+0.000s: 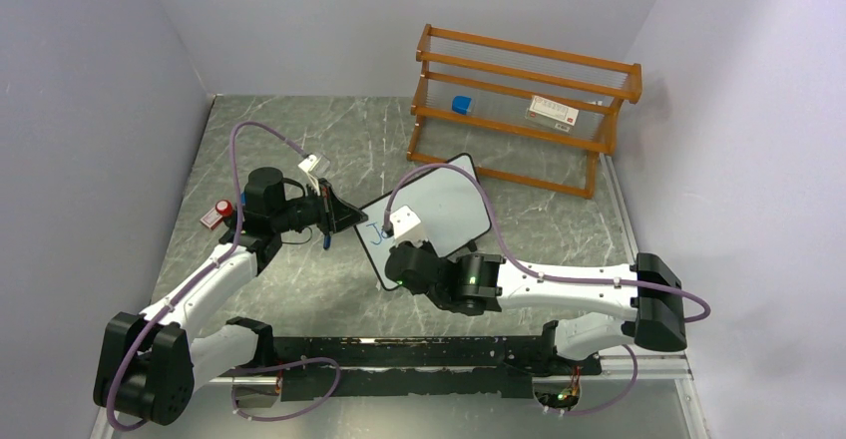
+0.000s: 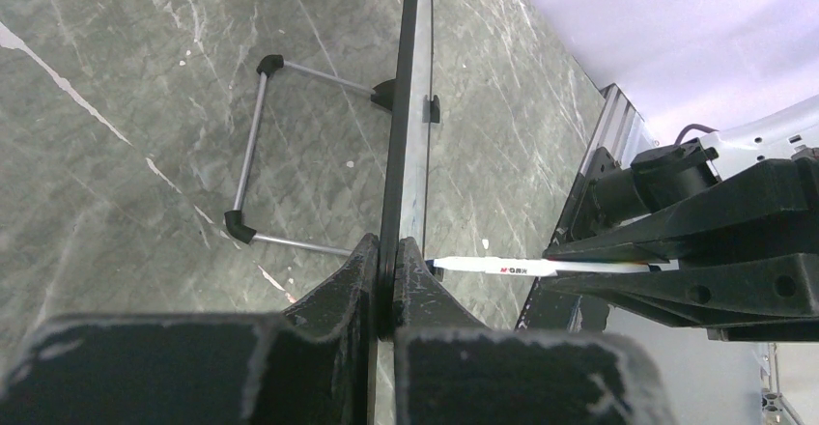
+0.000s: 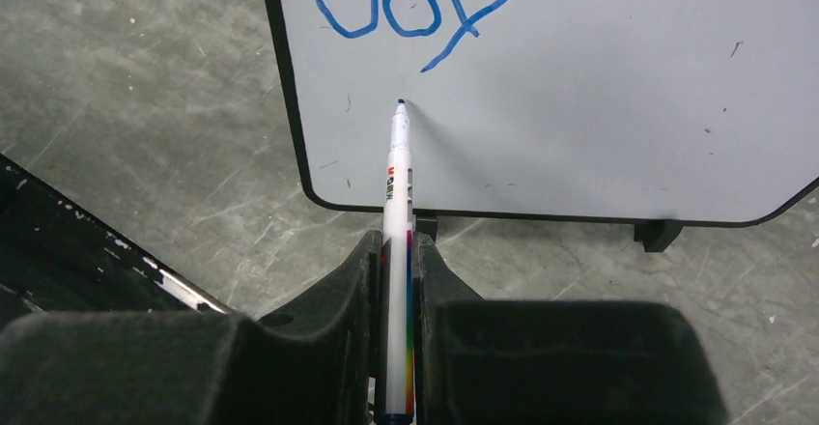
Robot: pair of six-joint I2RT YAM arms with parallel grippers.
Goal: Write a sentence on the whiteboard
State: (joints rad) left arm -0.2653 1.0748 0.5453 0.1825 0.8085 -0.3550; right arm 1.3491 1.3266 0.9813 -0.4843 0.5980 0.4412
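The whiteboard (image 1: 444,205) stands tilted on the marble table, its black frame seen edge-on in the left wrist view (image 2: 405,106). My left gripper (image 1: 347,218) (image 2: 388,256) is shut on the board's left edge. Blue handwriting reading "Joy" (image 3: 410,10) sits at the board's (image 3: 599,116) top left; no other writing shows. My right gripper (image 1: 397,257) (image 3: 394,251) is shut on a white marker (image 3: 397,184) (image 2: 502,268). The marker's blue tip hovers just off the board just below the written word.
An orange wooden rack (image 1: 524,110) stands at the back right, holding a small blue object (image 1: 461,105) and a white box (image 1: 554,110). A red-capped item (image 1: 219,211) lies left of the left arm. The board's wire stand (image 2: 253,145) rests behind it.
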